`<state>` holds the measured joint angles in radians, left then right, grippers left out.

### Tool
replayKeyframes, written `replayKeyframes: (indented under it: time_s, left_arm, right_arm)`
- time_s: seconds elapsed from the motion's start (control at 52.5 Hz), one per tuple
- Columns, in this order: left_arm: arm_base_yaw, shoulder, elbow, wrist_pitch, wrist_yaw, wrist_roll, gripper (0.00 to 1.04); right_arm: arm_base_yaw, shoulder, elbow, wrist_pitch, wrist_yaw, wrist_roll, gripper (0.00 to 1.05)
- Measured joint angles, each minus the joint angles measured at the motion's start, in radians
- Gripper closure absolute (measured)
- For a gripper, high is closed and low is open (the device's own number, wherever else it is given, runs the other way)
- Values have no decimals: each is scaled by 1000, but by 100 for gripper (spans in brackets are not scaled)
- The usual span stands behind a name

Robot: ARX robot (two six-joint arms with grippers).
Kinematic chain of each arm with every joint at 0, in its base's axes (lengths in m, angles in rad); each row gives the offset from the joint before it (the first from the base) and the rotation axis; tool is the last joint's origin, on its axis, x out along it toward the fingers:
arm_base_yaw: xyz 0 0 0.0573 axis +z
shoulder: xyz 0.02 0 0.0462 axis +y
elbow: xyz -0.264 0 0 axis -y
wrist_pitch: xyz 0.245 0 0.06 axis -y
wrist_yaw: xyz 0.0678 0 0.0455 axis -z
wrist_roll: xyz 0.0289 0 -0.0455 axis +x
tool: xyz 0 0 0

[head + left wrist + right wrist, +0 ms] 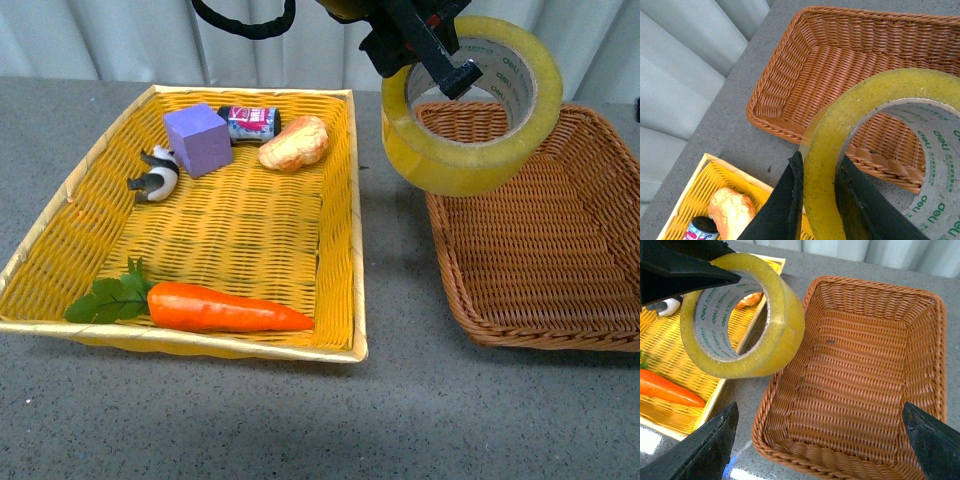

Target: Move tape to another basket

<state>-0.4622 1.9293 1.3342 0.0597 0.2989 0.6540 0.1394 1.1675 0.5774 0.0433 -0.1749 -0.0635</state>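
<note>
My left gripper (440, 55) is shut on the tape (470, 140), a wide yellowish roll with a white printed core, one finger inside the ring and one outside. It holds the roll in the air over the gap between the two baskets, at the far-left corner of the brown wicker basket (560, 290). In the left wrist view the black fingers (785, 200) clamp the roll's wall (822, 165) above the brown basket (805, 65). My right gripper (822, 450) is open and empty over the brown basket (860, 385), with the tape (775, 325) beside it.
The bright yellow basket (340, 230) at left holds a carrot (220, 308), a purple cube (197, 138), a small can (250, 121), a bread roll (295, 142) and a panda toy (155, 172). Grey tabletop (400, 400) lies around; a curtain stands behind.
</note>
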Motion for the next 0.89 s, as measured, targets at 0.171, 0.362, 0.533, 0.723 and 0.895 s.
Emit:
replayKeyframes:
  time_s: [0.171, 0.362, 0.533, 0.723, 0.895]
  left_arm:
    - [0, 0, 0, 0, 0, 0, 89]
    - [0, 0, 0, 0, 0, 0, 89]
    - [0, 0, 0, 0, 0, 0, 89]
    - [0, 0, 0, 0, 0, 0, 89]
    - [0, 0, 0, 0, -1, 0, 89]
  right_arm:
    - [48, 177, 128, 11, 33, 41, 9]
    - [60, 301, 220, 5, 53, 81, 9]
    - [60, 357, 255, 6, 55, 99, 9]
    - [61, 383, 272, 7, 56, 115, 25]
    - [71, 391, 282, -4, 49, 133, 52]
